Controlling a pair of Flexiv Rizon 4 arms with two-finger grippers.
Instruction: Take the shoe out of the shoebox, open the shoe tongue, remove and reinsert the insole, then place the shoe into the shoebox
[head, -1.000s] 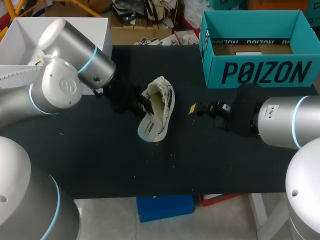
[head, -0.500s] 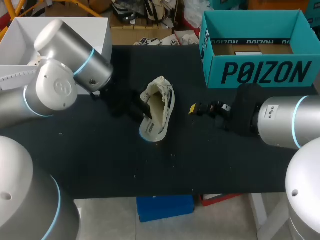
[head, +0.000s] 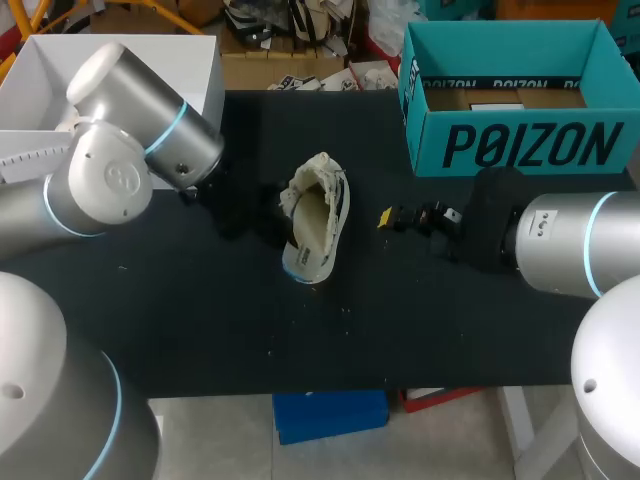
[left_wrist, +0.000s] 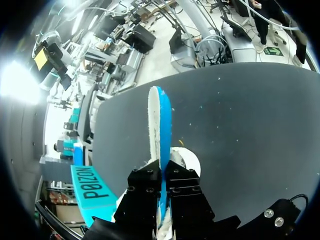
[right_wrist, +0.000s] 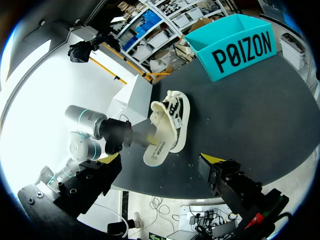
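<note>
A cream shoe (head: 322, 205) with black stripes stands upright mid-table. Its white insole (head: 303, 262), blue underneath, sticks out of it toward the table's front. My left gripper (head: 285, 212) comes in from the left and is shut on this insole. In the left wrist view the insole (left_wrist: 159, 125) stands edge-on between the black fingers of the left gripper (left_wrist: 161, 172). My right gripper (head: 392, 217) hangs open to the right of the shoe, apart from it. Ahead of the right gripper (right_wrist: 160, 164) lie the shoe (right_wrist: 172, 112) and insole (right_wrist: 159, 149). The teal shoebox (head: 520, 145) stands open at the back right.
A white open box (head: 190, 60) stands at the back left behind my left arm. Bare black tabletop (head: 400, 310) lies in front of the shoe and between the shoe and the shoebox (right_wrist: 240, 47).
My left gripper's fingers have come together on the insole. The left arm turned a little and the insole's outer end shifted slightly to the right. The right arm stayed still.
</note>
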